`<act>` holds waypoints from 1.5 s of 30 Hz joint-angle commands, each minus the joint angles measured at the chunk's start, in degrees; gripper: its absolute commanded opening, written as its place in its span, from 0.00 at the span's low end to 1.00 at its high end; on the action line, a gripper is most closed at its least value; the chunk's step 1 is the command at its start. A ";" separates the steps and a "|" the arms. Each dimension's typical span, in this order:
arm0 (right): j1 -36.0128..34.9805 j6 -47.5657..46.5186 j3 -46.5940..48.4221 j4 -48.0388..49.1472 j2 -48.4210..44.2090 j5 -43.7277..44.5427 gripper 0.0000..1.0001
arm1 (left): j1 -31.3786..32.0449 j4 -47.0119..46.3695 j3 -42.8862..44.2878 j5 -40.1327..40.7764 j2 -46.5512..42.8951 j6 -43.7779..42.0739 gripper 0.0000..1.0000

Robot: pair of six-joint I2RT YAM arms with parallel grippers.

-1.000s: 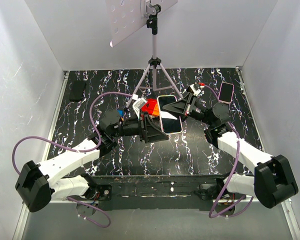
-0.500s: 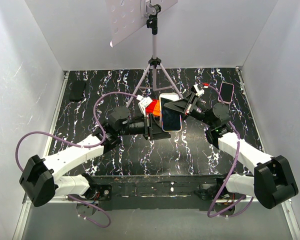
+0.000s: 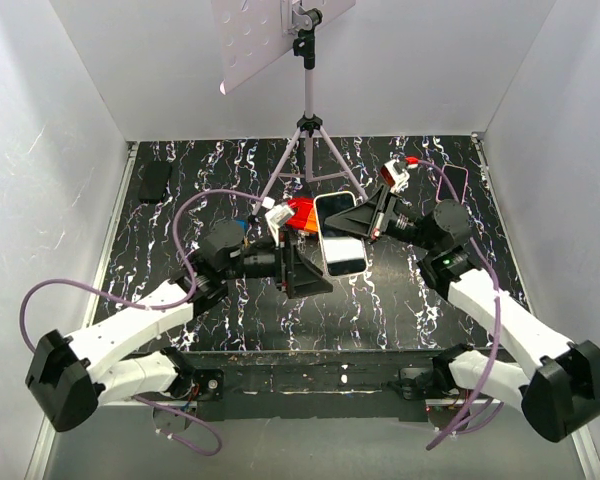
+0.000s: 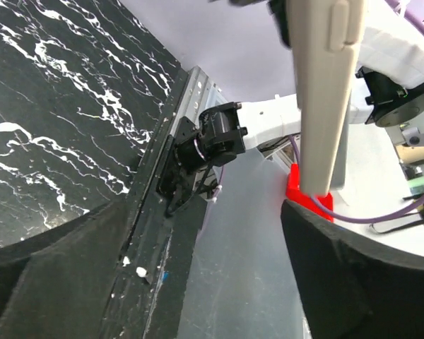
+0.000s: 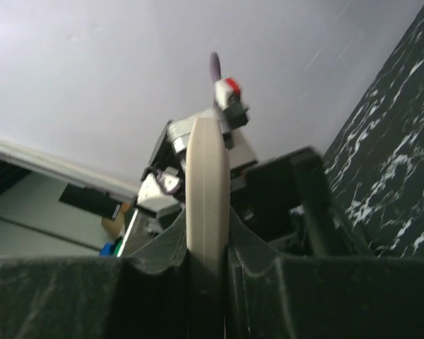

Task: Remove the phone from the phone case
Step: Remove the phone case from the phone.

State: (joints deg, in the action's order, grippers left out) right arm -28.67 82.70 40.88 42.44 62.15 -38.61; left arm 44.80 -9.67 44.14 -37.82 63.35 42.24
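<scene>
Now listed: one cream-cased smartphone with dark glass face, held off the black white-veined tabletop, a little toward 3 o'clock of its middle, screen turned up to the overhead camera. Right gripper: set at the phone's 2 o'clock side, fingers narrow and clamped on the cased edge, unchanged from a second ago. Left gripper: half a second ago pinched on the phone's near-left side, now released, its black fingers spread wide and drawn off toward the phone's 7 o'clock, clear of it. Condition: the cream rim appears to wrap the handset all round, so the case reads as not yet removed. Assessment: the phone hangs from one grip only; the release looks like a re-grasp, and the left gripper needs a fresh purchase on the case lip before any peeling.
</scene>
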 commanded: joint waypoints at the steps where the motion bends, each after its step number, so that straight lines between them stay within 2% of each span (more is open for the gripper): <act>1: -1.13 -12.19 9.11 -15.78 -5.46 -5.95 0.01 | -1.82 0.27 -5.19 -2.34 -8.40 -5.85 0.97; 6: -1.22 -15.28 10.36 -16.34 -5.55 -10.25 0.01 | -2.78 5.80 -3.72 2.13 -15.27 -3.67 0.98; 8: -1.22 -16.42 9.57 -15.89 -6.07 -11.13 0.01 | -3.31 7.64 -0.30 4.50 -14.93 -0.42 0.93; 11: -1.31 -16.95 8.69 -15.98 -6.78 -11.40 0.01 | -3.75 3.28 3.92 4.69 -12.47 6.86 0.85; 12: -1.31 -16.95 8.34 -15.98 -6.95 -11.23 0.01 | -3.75 1.52 4.98 4.51 -11.07 8.89 0.86; 13: -1.48 -17.13 8.42 -15.89 -7.04 -11.14 0.01 | -3.84 0.54 6.73 4.25 -9.67 10.83 0.91; 15: -1.83 -17.22 8.51 -15.89 -6.87 -11.05 0.01 | -3.75 1.06 8.85 4.77 -6.76 11.72 0.92; 20: -2.97 -19.67 8.51 -18.79 -7.66 -9.73 0.01 | -3.75 -4.30 7.02 7.32 -4.21 16.11 0.88; 24: -3.50 -21.35 8.07 -20.46 -8.45 -8.59 0.01 | -3.75 -7.37 5.17 9.96 -3.85 19.01 0.74; 27: -3.85 -21.79 7.46 -20.29 -8.54 -7.97 0.01 | -3.84 -12.99 4.29 9.70 -2.71 21.04 0.64; 30: -4.38 -21.88 7.19 -19.76 -7.84 -7.71 0.01 | -3.75 -14.76 4.90 9.52 -1.13 21.57 0.57; 37: -4.82 -21.61 6.93 -19.50 -7.92 -6.30 0.01 | -2.70 -12.92 8.59 6.80 2.74 19.55 0.33; 43: -5.00 -22.57 7.02 -21.33 -8.27 -5.43 0.01 | -2.17 -12.12 9.03 7.77 2.39 18.49 0.23; 45: -5.08 -23.71 7.63 -23.70 -8.19 -4.64 0.01 | -1.82 -11.87 10.26 6.89 3.44 18.93 0.01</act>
State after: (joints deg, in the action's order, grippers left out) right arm -33.15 60.80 46.92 17.32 55.22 -44.71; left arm 42.24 -22.92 51.29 -30.48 66.17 62.46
